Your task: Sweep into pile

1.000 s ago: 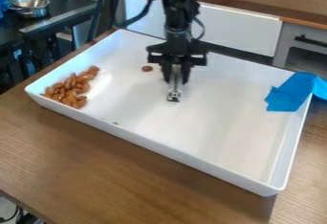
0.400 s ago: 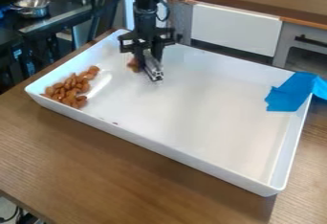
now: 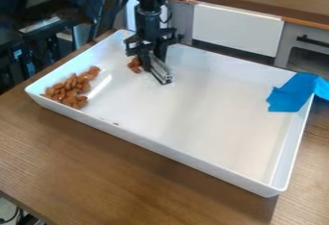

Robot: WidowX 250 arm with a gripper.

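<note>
Almonds lie in two groups on the white tray [image 3: 212, 118]: the main pile [image 3: 69, 90] against its near corner, and a small cluster [image 3: 134, 65] toward the far side, just beside my gripper [image 3: 156, 65]. My fingers are closed on a silvery bar [image 3: 162, 74], which slants down with its lower end at or close to the tray floor; whether it touches, I cannot tell. The small cluster sits on the pile's side of the bar, so I judge that the step in hand is to push it across to join the rest

To do that well, I would set the bar's long side flat behind these nuts, square to the line toward the pile, and keep it low enough that none slips under. A slow, even stroke should suit them, since almonds roll and skid on a smooth floor and could escape around either end. I would ease off as they meet the main pile, so as not to scatter it or ram the tray wall. The dark crumb [image 3: 116, 124] near the front wall is worth a separate, lighter pass
</note>
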